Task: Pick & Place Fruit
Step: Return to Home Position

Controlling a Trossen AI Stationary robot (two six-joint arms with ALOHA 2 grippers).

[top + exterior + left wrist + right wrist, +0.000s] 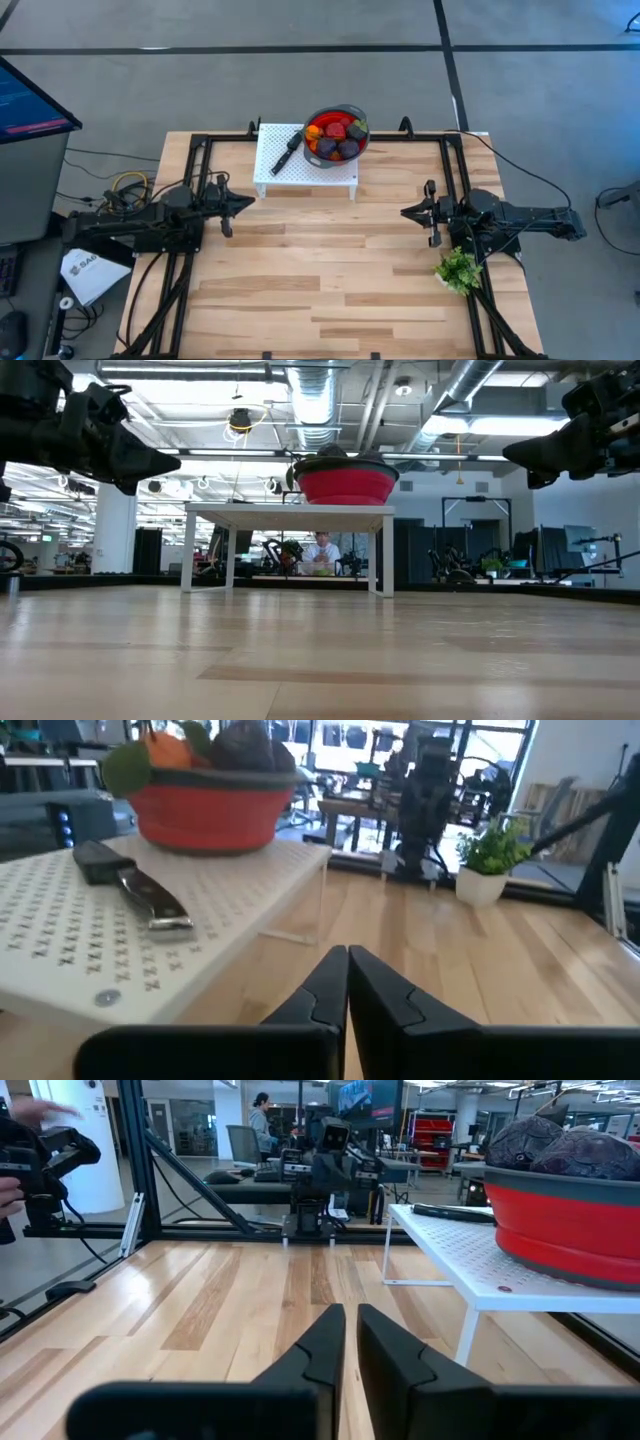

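Wooden table (330, 280) carried a white shelf (275, 170) beyond the gap between both grippers. On the shelf, a red strainer (345, 486) held the fruit (335, 135), with a knife (290, 152) beside it. The left gripper (248, 203) and right gripper (405, 212) faced each other well apart, both clenched on nothing.

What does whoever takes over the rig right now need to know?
Left gripper: shut, empty, raised over the left side of the table, pointing inward.
Right gripper: shut, empty, raised over the right side, facing it.
Fruit: piled in the red strainer on the white shelf at the back edge; the knife lies on the shelf beside it.
Done: no fruit shows loose on the table.
Left: nothing visible to place; the green leafy bunch sits at the right side.
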